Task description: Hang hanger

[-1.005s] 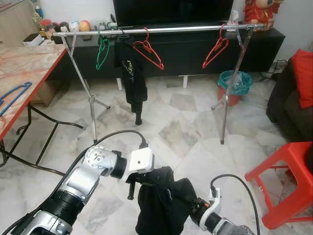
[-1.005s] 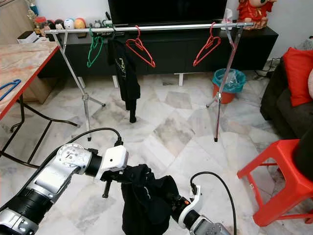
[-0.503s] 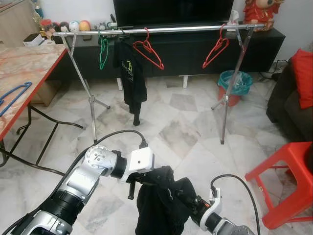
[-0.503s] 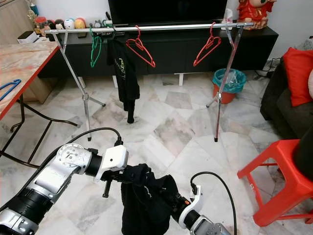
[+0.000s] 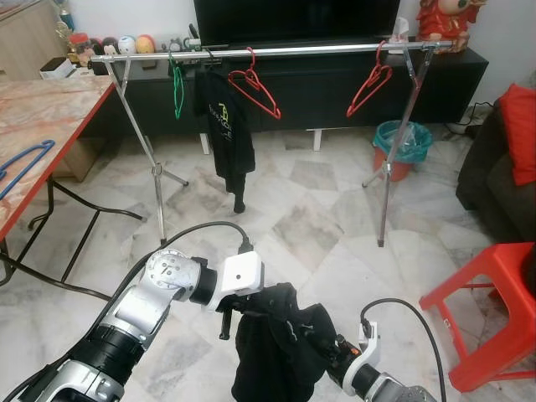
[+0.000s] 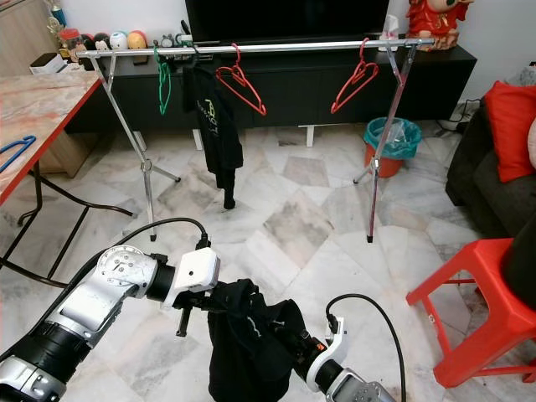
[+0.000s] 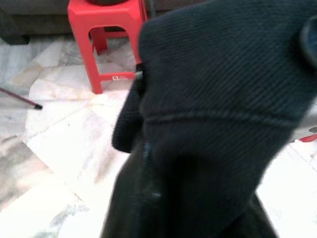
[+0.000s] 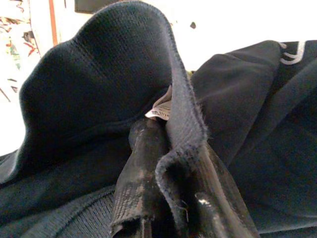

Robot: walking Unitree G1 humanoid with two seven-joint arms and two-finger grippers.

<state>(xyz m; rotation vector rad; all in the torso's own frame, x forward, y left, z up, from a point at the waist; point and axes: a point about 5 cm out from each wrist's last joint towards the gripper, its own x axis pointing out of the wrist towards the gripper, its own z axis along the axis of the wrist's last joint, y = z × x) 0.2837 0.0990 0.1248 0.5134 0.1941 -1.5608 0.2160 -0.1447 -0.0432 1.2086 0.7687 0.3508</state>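
Over marble floor (image 5: 318, 218), both grippers' jaws pinch a black garment (image 5: 276, 352) below the rail (image 5: 276, 50).

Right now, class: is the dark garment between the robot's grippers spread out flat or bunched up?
Bunched up. The dark garment hangs in crumpled folds between the left gripper and right gripper.

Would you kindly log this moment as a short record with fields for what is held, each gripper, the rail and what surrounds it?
held item: dark garment, bunched between both grippers
left gripper: at the garment's upper edge
right gripper: fingers pinch the collar fold
rail: clothes rail ahead, across the floor
on rail: green hanger, black shirt, two red hangers
nearby: red stool, table with blue hanger
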